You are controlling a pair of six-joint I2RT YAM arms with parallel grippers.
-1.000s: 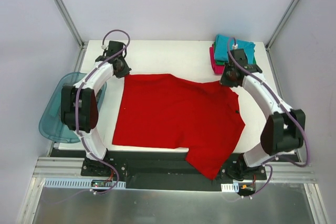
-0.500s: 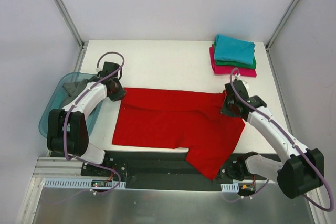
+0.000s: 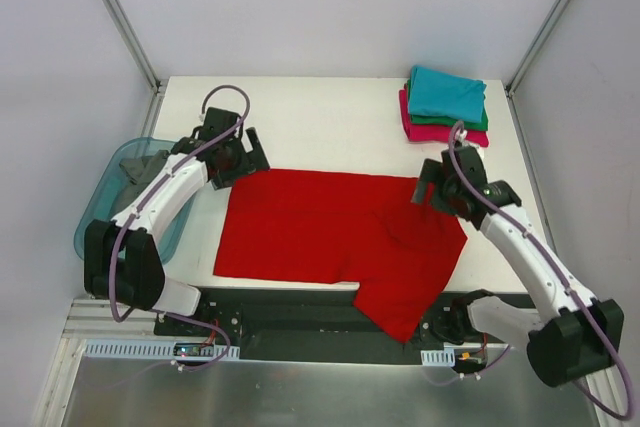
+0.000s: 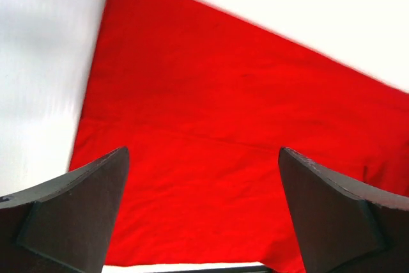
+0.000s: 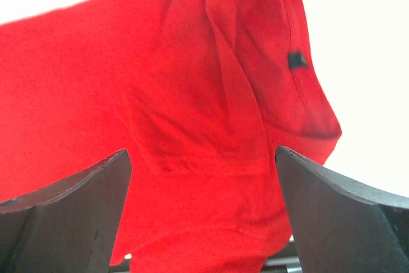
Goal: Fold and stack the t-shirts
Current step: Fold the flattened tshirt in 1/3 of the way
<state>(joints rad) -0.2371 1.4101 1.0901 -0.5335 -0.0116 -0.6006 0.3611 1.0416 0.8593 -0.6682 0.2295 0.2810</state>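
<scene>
The large red t-shirt (image 3: 330,232) lies on the white table (image 3: 330,117), its far part folded over toward the front and one corner hanging past the near edge. My left gripper (image 3: 240,160) hovers open over the shirt's far left corner, and red cloth (image 4: 223,126) shows below its empty fingers (image 4: 70,215). My right gripper (image 3: 438,192) is open above the far right corner. Under it the red shirt (image 5: 192,94) shows creases and a dark neck label (image 5: 296,60). A folded stack stands at the back right: teal (image 3: 447,94) over green (image 3: 455,120) over magenta-pink (image 3: 435,133).
A translucent blue tub (image 3: 100,232) sits off the table's left edge with dark grey cloth (image 3: 135,162) inside. Metal frame posts (image 3: 120,17) rise at the back corners. A black rail (image 3: 300,312) runs along the near edge by the arm bases.
Both grippers drew the red shirt's far edge toward the front, folding it over. They then opened and let go of the cloth, which now lies flat.
</scene>
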